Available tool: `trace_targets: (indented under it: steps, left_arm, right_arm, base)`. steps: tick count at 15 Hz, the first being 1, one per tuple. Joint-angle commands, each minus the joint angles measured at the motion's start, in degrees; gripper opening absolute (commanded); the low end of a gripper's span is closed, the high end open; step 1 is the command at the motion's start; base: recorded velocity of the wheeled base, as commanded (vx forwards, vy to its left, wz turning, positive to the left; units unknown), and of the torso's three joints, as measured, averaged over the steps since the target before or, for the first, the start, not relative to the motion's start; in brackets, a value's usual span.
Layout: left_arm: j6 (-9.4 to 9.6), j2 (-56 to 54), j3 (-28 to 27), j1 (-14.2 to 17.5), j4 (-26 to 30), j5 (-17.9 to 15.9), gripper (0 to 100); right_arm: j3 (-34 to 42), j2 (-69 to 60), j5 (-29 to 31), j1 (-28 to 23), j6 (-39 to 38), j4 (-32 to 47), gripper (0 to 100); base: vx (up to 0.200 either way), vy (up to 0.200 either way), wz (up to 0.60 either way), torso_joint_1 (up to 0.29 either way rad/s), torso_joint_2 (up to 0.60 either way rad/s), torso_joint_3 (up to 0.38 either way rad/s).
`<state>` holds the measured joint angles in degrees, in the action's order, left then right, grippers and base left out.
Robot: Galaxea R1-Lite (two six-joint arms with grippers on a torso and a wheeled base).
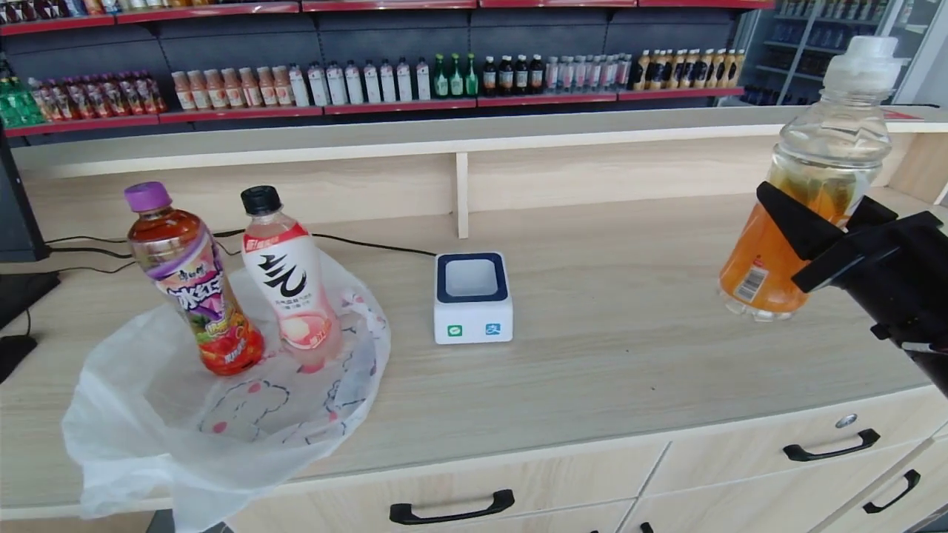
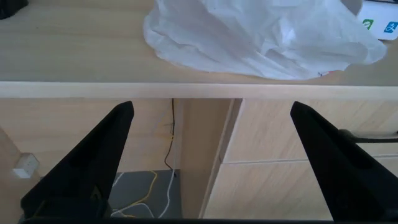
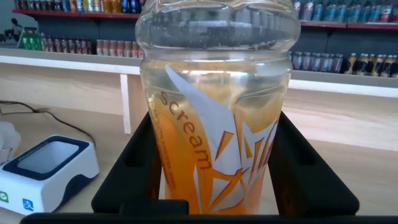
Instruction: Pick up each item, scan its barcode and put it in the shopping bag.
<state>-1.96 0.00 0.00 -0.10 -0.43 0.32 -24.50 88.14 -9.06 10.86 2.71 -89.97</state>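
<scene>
My right gripper (image 1: pixel 829 233) is shut on an orange drink bottle (image 1: pixel 803 192) with a white cap, held tilted above the counter at the right; its barcode faces down and to the left. In the right wrist view the orange bottle (image 3: pixel 214 118) stands between the black fingers (image 3: pixel 134 165). The white scanner (image 1: pixel 472 297) sits mid-counter. A purple-capped tea bottle (image 1: pixel 194 285) and a black-capped pink bottle (image 1: pixel 290 277) stand upright on the white shopping bag (image 1: pixel 215 422) at the left. My left gripper (image 2: pixel 211 162) hangs open below the counter edge, in front of the bag (image 2: pixel 261 37).
The wooden counter (image 1: pixel 592 355) has a raised back ledge with a divider (image 1: pixel 461 194) behind the scanner. A black cable (image 1: pixel 370 243) runs along the back. Drawers with black handles (image 1: pixel 452 511) lie below. Shelves of drinks stand beyond.
</scene>
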Motion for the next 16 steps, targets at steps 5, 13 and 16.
trace_targets:
  steps: [5, 13, 16]
  left_arm:
    - [0.2, 0.0, 0.0, 0.0, 0.0, 0.0, 100]
    - [0.2, 0.0, 0.0, 0.0, 0.0, 0.0, 100]
    - [0.2, 0.0, 0.0, 0.0, -0.1, 0.0, 100]
  right_arm:
    - [-0.5, -0.1, -0.2, 0.2, -0.1, 0.0, 0]
    - [-10.2, 7.7, -0.5, 8.4, 0.3, 0.0, 0]
    - [-11.4, 10.1, -2.5, 13.1, 0.3, 0.0, 0]
  base:
    - [0.0, 0.0, 0.48, 0.003, 0.0, 0.001]
    - [0.0, 0.0, 0.0, 0.0, 0.0, 0.0]
    - [0.0, 0.0, 0.0, 0.0, 0.0, 0.0]
